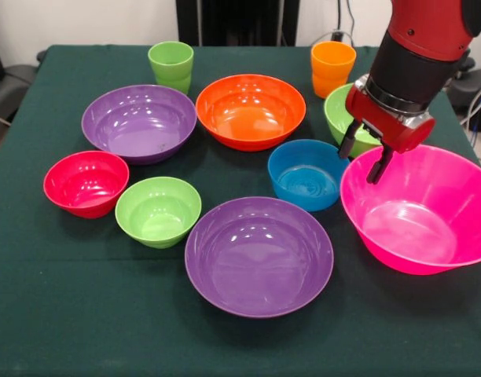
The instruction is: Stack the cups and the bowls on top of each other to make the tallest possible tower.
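Note:
All bowls and cups stand apart on the green table; no tower stands. The huge pink bowl [425, 212] is empty at the right. My gripper [362, 159] hangs open and empty over its far left rim, one finger outside, one inside. Purple bowls sit at the front centre [258, 255] and back left [139, 122]. The large orange bowl [251, 111] is at the back centre. The large lime green bowl [340, 116] is partly hidden behind my gripper. The small blue [306, 173], red [86, 183] and lime green [158, 210] bowls lie between. The light green cup [170, 66] and orange cup [332, 68] stand at the back.
The table [83, 314] has a dark green cloth. The robot's black pedestal [236, 20] stands behind the far edge. Black cables and gear [476, 90] lie off the table's right side.

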